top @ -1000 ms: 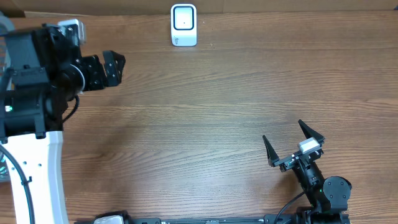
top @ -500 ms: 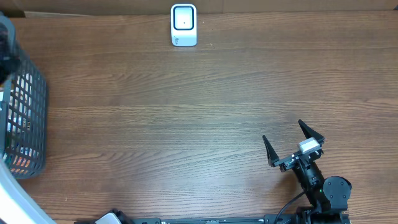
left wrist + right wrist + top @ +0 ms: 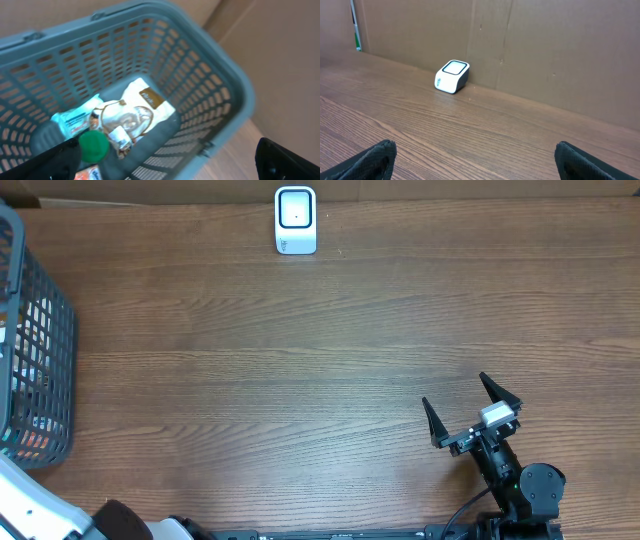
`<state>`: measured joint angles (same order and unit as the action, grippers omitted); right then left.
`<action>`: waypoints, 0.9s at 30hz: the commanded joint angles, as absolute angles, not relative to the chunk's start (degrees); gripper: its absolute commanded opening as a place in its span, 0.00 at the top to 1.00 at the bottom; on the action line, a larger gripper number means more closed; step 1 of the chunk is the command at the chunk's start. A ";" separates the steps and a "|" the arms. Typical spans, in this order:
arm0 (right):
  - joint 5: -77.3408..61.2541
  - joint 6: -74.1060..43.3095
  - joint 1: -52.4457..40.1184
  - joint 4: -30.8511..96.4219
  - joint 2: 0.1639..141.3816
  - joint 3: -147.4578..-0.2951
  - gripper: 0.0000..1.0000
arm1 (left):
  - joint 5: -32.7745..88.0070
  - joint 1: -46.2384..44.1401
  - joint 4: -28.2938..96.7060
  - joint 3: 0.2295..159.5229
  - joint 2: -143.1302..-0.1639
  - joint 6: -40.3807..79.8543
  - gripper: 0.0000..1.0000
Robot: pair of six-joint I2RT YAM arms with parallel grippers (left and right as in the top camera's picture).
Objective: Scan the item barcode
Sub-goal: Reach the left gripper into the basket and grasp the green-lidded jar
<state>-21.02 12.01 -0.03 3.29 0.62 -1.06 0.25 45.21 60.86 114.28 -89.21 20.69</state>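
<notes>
Brown wood-grain worktop (image 3: 300, 360).
Glossy white pouch (image 3: 145, 102) in slatted grey plastic basket (image 3: 239, 95); rounded white scanner box (image 3: 296, 220) at far edge; left end effector (image 3: 170, 160) and right end effector (image 3: 471, 412) gape empty.

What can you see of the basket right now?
The basket is grey-blue plastic: slotted mesh walls under a thick solid rim, upright and open-topped, at the left edge of the table. Inside lie a white pouch with a brown label, a teal packet and a green round cap, bunched together on its floor.
</notes>
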 commanded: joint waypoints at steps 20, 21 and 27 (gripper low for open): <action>-21.10 11.77 -0.10 3.14 0.16 -0.45 0.00 | 0.43 51.75 70.70 115.11 -114.65 9.19 0.20; -21.10 11.77 -0.10 3.14 0.16 -0.45 0.00 | 0.16 51.79 70.94 115.11 -115.44 8.88 0.19; -21.10 11.77 -0.10 3.14 0.16 -0.45 0.00 | -4.27 51.83 72.23 115.07 -120.07 8.80 0.00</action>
<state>-21.02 12.03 -0.03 3.29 0.62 -1.06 -1.78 51.79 71.96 114.37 -117.19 10.04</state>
